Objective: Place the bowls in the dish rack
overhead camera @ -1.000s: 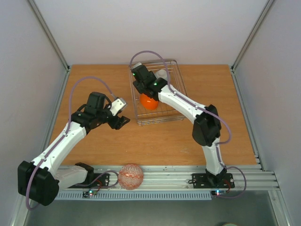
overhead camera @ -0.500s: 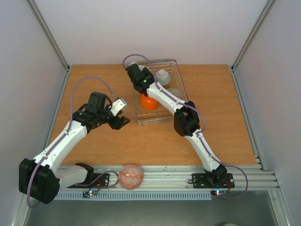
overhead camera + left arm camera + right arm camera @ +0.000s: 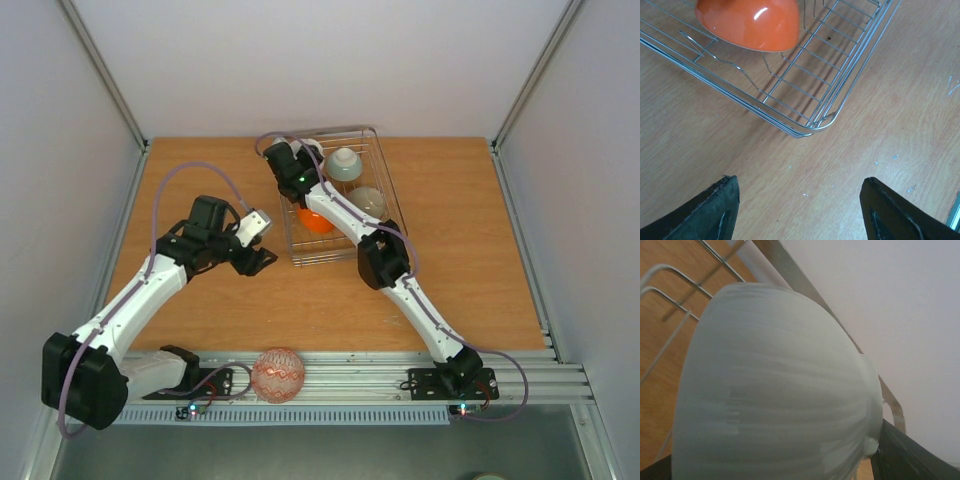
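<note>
The wire dish rack [image 3: 385, 185] stands at the far middle of the table. In it are a pale white bowl [image 3: 345, 163] turned foot up, a beige bowl [image 3: 368, 202] and an orange bowl [image 3: 315, 221]. My right gripper [image 3: 292, 163] is over the rack's far left corner. Its fingers are closed on another white bowl, which fills the view. My left gripper [image 3: 258, 256] is open and empty over the table, left of the rack's near corner [image 3: 805, 131]. The orange bowl [image 3: 752, 22] shows ahead of it. A red-patterned bowl [image 3: 277, 374] sits on the near rail. The blue-and-white bowl is out of view.
The right arm's elbow [image 3: 383, 262] hangs over the table just in front of the rack. Enclosure walls and slanted corner posts [image 3: 105, 75] close the table on three sides. The metal rail [image 3: 520, 375] with both arm bases runs along the near edge.
My right gripper came down over the rack's far left corner and its elbow swung in towards the rack, uncovering the pale and beige bowls. The left arm barely moved.
</note>
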